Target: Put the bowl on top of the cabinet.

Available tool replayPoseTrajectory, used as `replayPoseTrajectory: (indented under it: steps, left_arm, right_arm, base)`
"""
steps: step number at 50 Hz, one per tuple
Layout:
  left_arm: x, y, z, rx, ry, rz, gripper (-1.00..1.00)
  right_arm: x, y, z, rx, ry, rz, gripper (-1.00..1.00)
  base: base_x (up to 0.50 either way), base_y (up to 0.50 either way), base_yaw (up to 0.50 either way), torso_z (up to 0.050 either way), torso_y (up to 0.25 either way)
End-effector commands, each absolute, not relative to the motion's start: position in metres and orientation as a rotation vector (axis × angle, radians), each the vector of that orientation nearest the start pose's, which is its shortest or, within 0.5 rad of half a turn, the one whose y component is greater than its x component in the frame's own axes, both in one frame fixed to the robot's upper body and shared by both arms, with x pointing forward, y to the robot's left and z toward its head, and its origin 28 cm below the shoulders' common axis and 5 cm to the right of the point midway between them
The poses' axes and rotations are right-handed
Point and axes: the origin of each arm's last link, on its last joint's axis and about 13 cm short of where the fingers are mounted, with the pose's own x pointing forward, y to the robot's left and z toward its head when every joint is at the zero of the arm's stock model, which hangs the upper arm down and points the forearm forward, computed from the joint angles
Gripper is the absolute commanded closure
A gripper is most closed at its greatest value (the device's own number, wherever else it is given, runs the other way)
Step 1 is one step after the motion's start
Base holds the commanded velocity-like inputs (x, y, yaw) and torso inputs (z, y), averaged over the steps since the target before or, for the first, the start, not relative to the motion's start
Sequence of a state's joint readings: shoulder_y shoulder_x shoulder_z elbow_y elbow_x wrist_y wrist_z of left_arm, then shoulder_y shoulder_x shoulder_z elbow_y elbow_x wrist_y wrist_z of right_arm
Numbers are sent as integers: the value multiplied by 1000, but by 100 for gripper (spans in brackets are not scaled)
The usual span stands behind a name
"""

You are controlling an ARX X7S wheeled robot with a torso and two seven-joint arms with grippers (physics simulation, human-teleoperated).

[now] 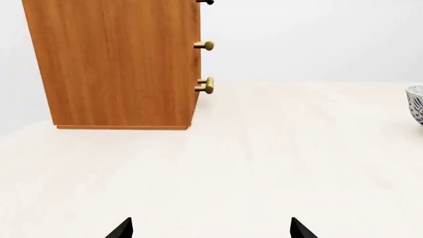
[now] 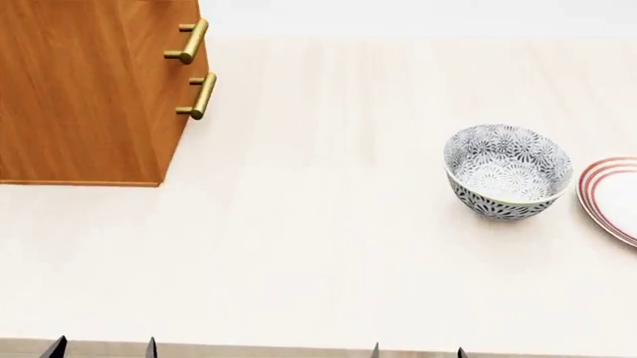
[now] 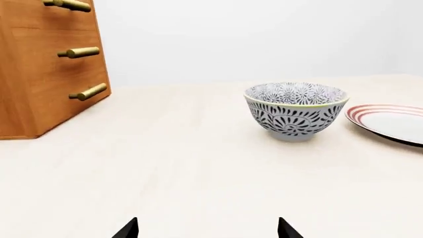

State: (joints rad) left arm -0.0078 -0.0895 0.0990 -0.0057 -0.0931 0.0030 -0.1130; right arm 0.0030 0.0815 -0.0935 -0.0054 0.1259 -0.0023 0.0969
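The bowl, white with a dense grey-black floral pattern, stands upright on the pale table at the right; it also shows in the right wrist view as the bowl and at the edge of the left wrist view as the bowl. The orange-brown cabinet with brass handles stands at the far left; its top is out of view. My left gripper and right gripper sit at the table's near edge, both open and empty, well short of the bowl. Only their dark fingertips show.
A flat white plate with red rings lies just right of the bowl, close beside it. The pale wooden table stretches between cabinet and bowl. A plain light wall stands behind.
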Motion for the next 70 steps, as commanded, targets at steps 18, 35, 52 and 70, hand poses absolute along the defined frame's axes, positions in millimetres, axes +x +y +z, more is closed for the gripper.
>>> replayPoseTrajectory:
  steps: [18,35,52,70]
  left_arm:
    - [212,206,14,-18,14,39,-100]
    - [213,207,12,-22,22,33,-100]
    - [212,206,13,-21,21,33,-100]
    - [212,206,13,-21,23,34,-100]
  right_arm:
    - [215,-97,15,55,55,-53,-100]
    - [216,-96,13,51,58,-46,-100]
    - [215,-96,14,49,55,-43,-100]
    - [214,-96,15,46,55,-51,-100]
  base:
    - [0,0,0,4,0]
    - [0,0,0,46,0]
    - [0,0,0,50,0]
    - [0,0,0,50,0]
